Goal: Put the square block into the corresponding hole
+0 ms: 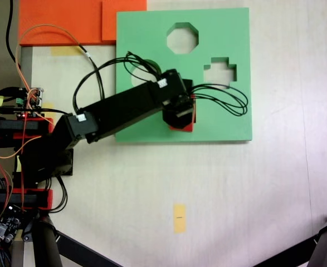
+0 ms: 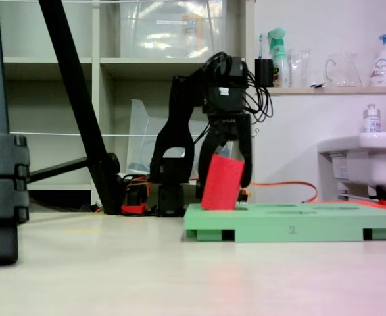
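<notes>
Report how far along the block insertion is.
Done: the red block is picked up and carried over the green board. In hand: the tool grips it, tilted, its lower end at the board's surface. Left: seating it flush in the square hole, which the arm hides from above, then letting go.

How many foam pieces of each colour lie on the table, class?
Green: 1, the green board
Red: 1, the red block in the claw
Orange: 2, the orange sheets, overlapping
Total: 4
</notes>
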Tool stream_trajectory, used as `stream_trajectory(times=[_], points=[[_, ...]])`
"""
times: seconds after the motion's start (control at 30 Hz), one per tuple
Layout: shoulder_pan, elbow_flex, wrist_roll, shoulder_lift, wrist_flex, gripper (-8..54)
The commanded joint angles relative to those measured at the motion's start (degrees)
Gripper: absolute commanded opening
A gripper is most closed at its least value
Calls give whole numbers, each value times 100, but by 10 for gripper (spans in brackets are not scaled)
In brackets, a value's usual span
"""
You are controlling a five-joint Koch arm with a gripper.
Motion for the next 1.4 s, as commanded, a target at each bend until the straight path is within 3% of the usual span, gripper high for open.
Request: stream_trajectory(times=[0.0, 0.47, 0.57, 0.67, 0.77, 0.9, 1.0, 1.1, 1.2, 1.37], points=[[-149, -431, 9, 9, -193, 171], [-431, -826, -158, -563, -167, 172], [-439, -809, -185, -721, -97, 232], [-413, -729, -193, -782, 79, 374], [-316, -712, -211, -712, 413, 389], [-167, -105, -387, -149, 510, 440], [-26, 9, -598, 97, 510, 519], [35, 9, -650, 343, 510, 519], [149, 149, -1107, 1318, 527, 519], [519, 185, -3261, 3006, 545, 516]])
